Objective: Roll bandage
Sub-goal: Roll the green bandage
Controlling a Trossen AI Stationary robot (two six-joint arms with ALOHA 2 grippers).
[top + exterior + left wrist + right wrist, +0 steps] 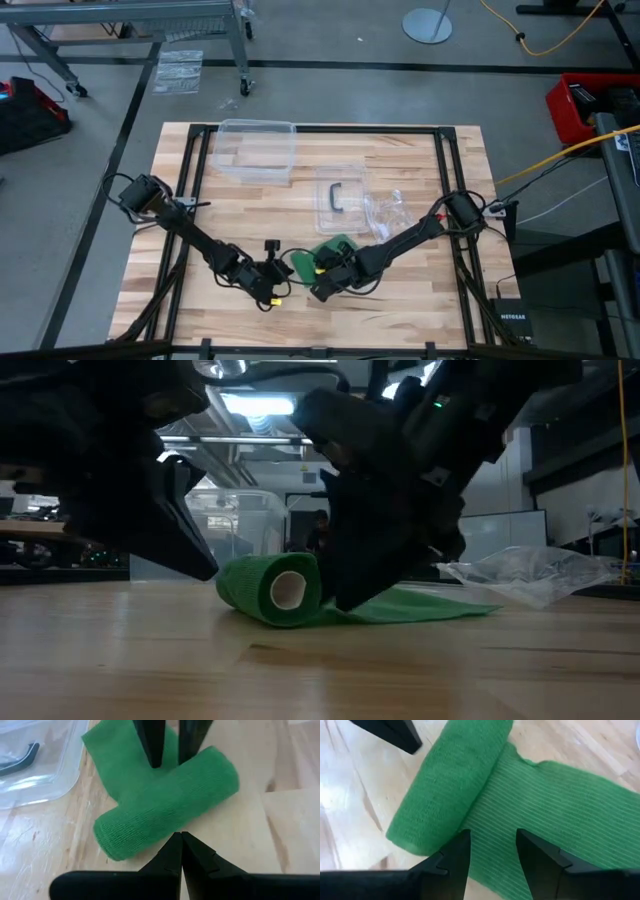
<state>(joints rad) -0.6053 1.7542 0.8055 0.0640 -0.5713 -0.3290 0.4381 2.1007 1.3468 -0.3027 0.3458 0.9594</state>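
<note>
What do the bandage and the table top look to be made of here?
Bandage: soft green knitted or woven cloth, matte, with fine ribs showing on the flat tail; likely stretchy. Table top: pale wood strips joined side by side, smooth, with a slight sheen in the low view.

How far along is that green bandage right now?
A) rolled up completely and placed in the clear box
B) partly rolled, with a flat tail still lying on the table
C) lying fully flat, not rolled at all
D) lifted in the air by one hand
B: the bandage sits on the table as a roll, with a flat green strip trailing from it on the wood.
</note>
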